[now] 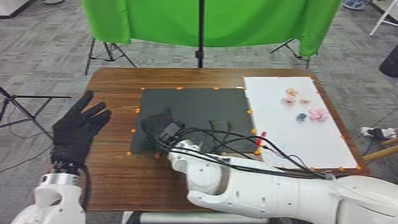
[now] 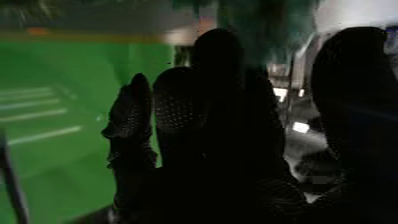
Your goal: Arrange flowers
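Left of centre in the frame, the right hand (image 1: 162,125), fingers curled, could drag slack cables (image 1: 233,133) into the small red object (image 1: 261,138) if it swings

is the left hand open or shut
Open: in the head view, the left hand has its fingers straight and spread apart.

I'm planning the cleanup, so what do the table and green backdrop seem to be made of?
Table: brown wood or wood-look laminate, perhaps with a faint sheen; streaky grain shows. Backdrop: probably matte green cloth, since it hangs in soft folds.
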Robot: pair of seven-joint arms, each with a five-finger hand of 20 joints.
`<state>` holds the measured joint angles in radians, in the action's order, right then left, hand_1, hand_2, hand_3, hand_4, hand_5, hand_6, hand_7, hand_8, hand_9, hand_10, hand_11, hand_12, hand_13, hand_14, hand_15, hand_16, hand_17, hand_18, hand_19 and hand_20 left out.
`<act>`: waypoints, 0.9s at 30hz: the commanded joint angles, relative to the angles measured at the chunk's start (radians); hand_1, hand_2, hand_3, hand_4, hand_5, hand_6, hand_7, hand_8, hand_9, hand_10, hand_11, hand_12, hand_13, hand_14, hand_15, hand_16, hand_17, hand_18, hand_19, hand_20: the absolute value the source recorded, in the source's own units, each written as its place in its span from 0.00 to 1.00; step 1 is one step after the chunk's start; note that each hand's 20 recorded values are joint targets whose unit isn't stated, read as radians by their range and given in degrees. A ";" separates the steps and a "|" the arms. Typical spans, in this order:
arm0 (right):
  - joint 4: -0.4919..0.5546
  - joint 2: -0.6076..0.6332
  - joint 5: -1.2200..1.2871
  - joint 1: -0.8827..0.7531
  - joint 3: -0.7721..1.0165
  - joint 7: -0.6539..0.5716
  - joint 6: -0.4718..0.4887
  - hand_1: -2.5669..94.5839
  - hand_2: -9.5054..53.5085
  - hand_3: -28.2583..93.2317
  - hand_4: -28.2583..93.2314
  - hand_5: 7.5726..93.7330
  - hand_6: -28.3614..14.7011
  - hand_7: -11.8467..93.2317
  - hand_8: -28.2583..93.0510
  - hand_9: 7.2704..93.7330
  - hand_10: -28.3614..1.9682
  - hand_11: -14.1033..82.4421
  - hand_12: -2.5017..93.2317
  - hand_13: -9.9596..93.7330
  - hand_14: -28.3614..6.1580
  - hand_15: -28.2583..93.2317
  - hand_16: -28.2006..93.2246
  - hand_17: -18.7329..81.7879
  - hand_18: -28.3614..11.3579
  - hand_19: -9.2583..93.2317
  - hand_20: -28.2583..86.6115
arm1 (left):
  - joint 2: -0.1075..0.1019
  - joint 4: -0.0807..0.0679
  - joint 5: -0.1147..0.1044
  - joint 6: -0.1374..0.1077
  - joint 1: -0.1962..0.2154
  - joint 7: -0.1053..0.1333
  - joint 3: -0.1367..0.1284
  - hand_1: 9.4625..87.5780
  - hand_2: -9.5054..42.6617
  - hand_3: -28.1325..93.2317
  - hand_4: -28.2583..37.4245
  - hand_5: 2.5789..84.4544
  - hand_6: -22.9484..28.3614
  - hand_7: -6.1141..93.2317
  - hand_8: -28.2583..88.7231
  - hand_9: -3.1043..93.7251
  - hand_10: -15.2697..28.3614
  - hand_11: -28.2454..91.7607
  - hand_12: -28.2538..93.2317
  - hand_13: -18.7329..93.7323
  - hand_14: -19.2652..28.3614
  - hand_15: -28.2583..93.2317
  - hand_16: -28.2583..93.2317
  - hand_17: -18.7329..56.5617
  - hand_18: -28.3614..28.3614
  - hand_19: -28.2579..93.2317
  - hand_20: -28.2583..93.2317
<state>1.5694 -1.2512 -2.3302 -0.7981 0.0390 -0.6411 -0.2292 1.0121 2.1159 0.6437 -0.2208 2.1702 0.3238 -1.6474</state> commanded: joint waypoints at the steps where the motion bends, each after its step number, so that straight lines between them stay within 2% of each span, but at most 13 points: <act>1: 0.083 0.040 -0.035 0.043 0.066 -0.046 -0.096 0.36 0.00 0.81 0.00 0.68 0.64 0.28 0.12 0.73 0.52 0.73 0.25 0.72 0.56 0.90 0.41 0.42 0.14 0.91 0.64 | 0.026 0.022 -0.020 -0.035 0.098 0.035 -0.034 0.14 0.31 0.90 0.00 0.38 0.58 0.14 0.17 0.36 0.79 0.42 0.32 0.34 0.97 0.67 0.15 0.14 1.00 0.70 0.24; 4: 0.130 0.076 -0.024 0.013 0.132 -0.051 -0.122 0.35 0.00 0.80 0.00 0.67 0.63 0.28 0.12 0.73 0.51 0.73 0.25 0.72 0.55 0.90 0.41 0.42 0.14 0.92 0.64 | 0.036 0.027 -0.030 -0.047 0.122 0.049 -0.042 0.14 0.31 0.90 0.00 0.38 0.58 0.14 0.17 0.36 0.79 0.42 0.32 0.35 0.97 0.67 0.15 0.14 1.00 0.70 0.24; 6: 0.168 0.112 -0.032 -0.018 0.189 -0.062 -0.136 0.34 0.00 0.81 0.00 0.67 0.63 0.27 0.13 0.73 0.50 0.73 0.25 0.72 0.54 0.90 0.41 0.42 0.14 0.92 0.64 | 0.048 0.021 -0.032 -0.044 0.121 0.047 -0.039 0.14 0.31 0.90 0.00 0.38 0.58 0.14 0.17 0.36 0.79 0.42 0.32 0.35 0.97 0.67 0.15 0.14 1.00 0.70 0.25; 7: 0.188 0.131 -0.020 -0.034 0.217 -0.069 -0.144 0.34 0.00 0.81 0.00 0.67 0.63 0.27 0.13 0.73 0.50 0.73 0.25 0.72 0.54 0.90 0.41 0.42 0.14 0.92 0.64 | 0.049 0.023 -0.037 -0.050 0.128 0.051 -0.037 0.13 0.31 0.90 0.00 0.38 0.58 0.14 0.17 0.36 0.79 0.42 0.32 0.35 0.97 0.67 0.15 0.14 1.00 0.70 0.25; 8: 0.213 0.149 -0.017 -0.064 0.263 -0.075 -0.139 0.34 0.00 0.81 0.00 0.67 0.63 0.27 0.13 0.73 0.49 0.73 0.25 0.72 0.54 0.90 0.41 0.42 0.14 0.92 0.64 | 0.052 0.022 -0.036 -0.051 0.131 0.055 -0.036 0.13 0.31 0.90 0.00 0.38 0.58 0.14 0.17 0.36 0.79 0.42 0.32 0.35 0.97 0.67 0.15 0.14 1.00 0.70 0.25; 9: 0.229 0.171 -0.021 -0.076 0.288 -0.096 -0.151 0.34 0.00 0.81 0.00 0.67 0.63 0.27 0.13 0.73 0.49 0.73 0.25 0.72 0.54 0.90 0.41 0.42 0.13 0.92 0.64 | 0.063 0.022 -0.030 -0.045 0.131 0.047 -0.040 0.13 0.31 0.90 0.00 0.38 0.58 0.14 0.17 0.36 0.79 0.42 0.32 0.35 0.97 0.67 0.15 0.14 1.00 0.70 0.25; 10: 0.246 0.194 -0.033 -0.105 0.330 -0.105 -0.155 0.34 0.00 0.81 0.00 0.67 0.62 0.27 0.13 0.73 0.49 0.73 0.25 0.72 0.53 0.90 0.41 0.42 0.13 0.92 0.64 | 0.064 0.022 -0.032 -0.047 0.131 0.049 -0.036 0.13 0.31 0.90 0.00 0.38 0.58 0.14 0.17 0.36 0.79 0.42 0.32 0.35 0.97 0.67 0.15 0.14 1.00 0.70 0.25; 11: 0.266 0.221 -0.024 -0.132 0.367 -0.115 -0.162 0.33 0.00 0.82 0.00 0.67 0.62 0.27 0.13 0.73 0.48 0.73 0.25 0.72 0.53 0.90 0.41 0.42 0.13 0.92 0.64 | 0.070 0.025 -0.027 -0.043 0.136 0.041 -0.040 0.13 0.31 0.90 0.00 0.38 0.58 0.14 0.17 0.36 0.79 0.42 0.32 0.35 0.97 0.67 0.15 0.14 1.00 0.70 0.25; 12: 0.288 0.254 -0.018 -0.151 0.395 -0.132 -0.175 0.34 0.00 0.82 0.00 0.67 0.62 0.27 0.13 0.73 0.48 0.72 0.25 0.71 0.52 0.90 0.41 0.41 0.13 0.92 0.64 | 0.071 0.026 -0.027 -0.045 0.139 0.049 -0.037 0.13 0.31 0.90 0.00 0.38 0.58 0.14 0.17 0.36 0.79 0.42 0.32 0.35 0.97 0.67 0.15 0.14 1.00 0.70 0.25; 13: 0.308 0.281 -0.024 -0.190 0.441 -0.149 -0.172 0.34 0.00 0.82 0.00 0.67 0.62 0.27 0.13 0.73 0.48 0.72 0.25 0.71 0.52 0.90 0.41 0.41 0.12 0.92 0.64 | 0.076 0.028 -0.025 -0.044 0.144 0.045 -0.038 0.13 0.31 0.90 0.00 0.38 0.58 0.14 0.17 0.36 0.79 0.42 0.32 0.35 0.97 0.67 0.15 0.14 1.00 0.70 0.25; 19: 0.397 0.501 -0.008 -0.393 0.652 -0.254 -0.189 0.34 0.00 0.83 0.00 0.67 0.61 0.26 0.13 0.72 0.47 0.68 0.23 0.70 0.50 0.89 0.40 0.40 0.12 0.91 0.64 | 0.077 0.029 -0.028 -0.044 0.158 0.053 -0.030 0.13 0.31 0.90 0.00 0.38 0.58 0.14 0.17 0.36 0.79 0.43 0.32 0.35 0.97 0.67 0.15 0.14 1.00 0.70 0.25; 24: 0.396 0.590 0.054 -0.558 0.815 -0.259 -0.122 0.35 0.00 0.85 0.00 0.63 0.61 0.26 0.13 0.69 0.44 0.60 0.21 0.66 0.48 0.86 0.38 0.38 0.13 0.89 0.63 | 0.078 0.031 -0.036 -0.048 0.172 0.063 -0.023 0.12 0.31 0.90 0.00 0.38 0.58 0.14 0.17 0.36 0.79 0.43 0.32 0.35 0.97 0.67 0.15 0.14 1.00 0.70 0.25; 27: 0.373 0.606 0.070 -0.601 0.856 -0.286 -0.094 0.35 0.00 0.86 0.00 0.61 0.62 0.27 0.13 0.67 0.43 0.57 0.20 0.64 0.47 0.86 0.37 0.37 0.14 0.88 0.63 | 0.074 0.031 -0.043 -0.051 0.173 0.071 -0.019 0.12 0.32 0.89 0.00 0.38 0.58 0.14 0.17 0.36 0.79 0.43 0.32 0.35 0.98 0.67 0.15 0.14 1.00 0.70 0.25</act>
<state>2.0005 -0.7807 -2.2851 -1.2285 0.7974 -0.8798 -0.3804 1.0786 2.1444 0.6180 -0.2583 2.3141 0.3823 -1.6791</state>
